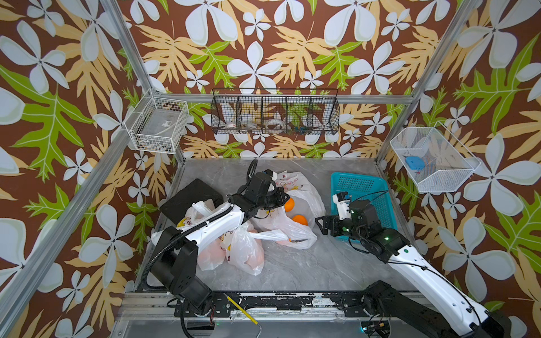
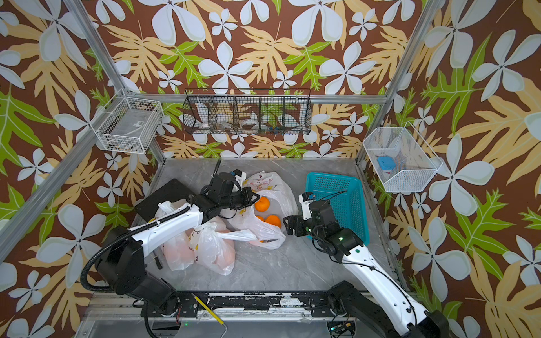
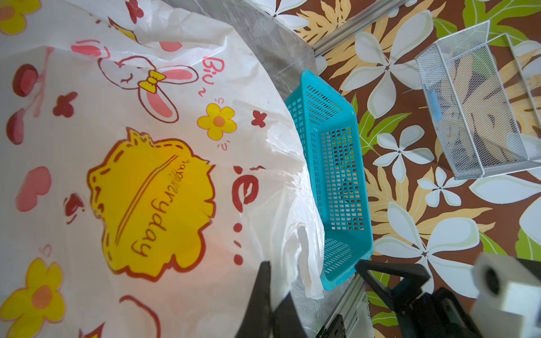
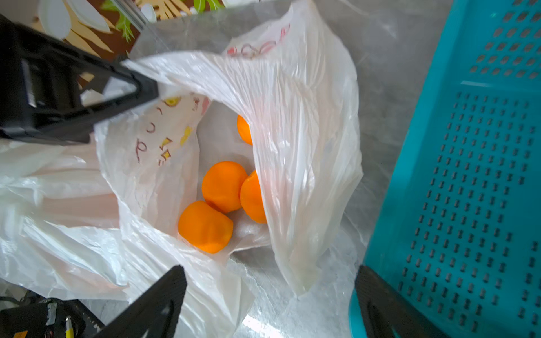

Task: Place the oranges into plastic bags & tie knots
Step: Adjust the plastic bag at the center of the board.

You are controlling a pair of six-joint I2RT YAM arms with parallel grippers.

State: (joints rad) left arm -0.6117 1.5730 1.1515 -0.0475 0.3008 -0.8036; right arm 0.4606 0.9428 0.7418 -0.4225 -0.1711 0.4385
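An open plastic bag lies mid-table with several oranges inside; two of the oranges show in both top views. My left gripper is shut on this bag's rim and holds it up, as the right wrist view shows. My right gripper stands open just right of the bag's mouth, apart from it, with nothing between its fingers. Two more plastic bags at the front left have gathered tops and pale orange showing through. A knot with loose white ends tops the left one.
A teal lattice basket stands right of the open bag, under my right wrist, and looks empty. A black pad lies at the back left. Wire baskets hang on the walls. A yellow-handled tool with a bent metal end lies on the front rail.
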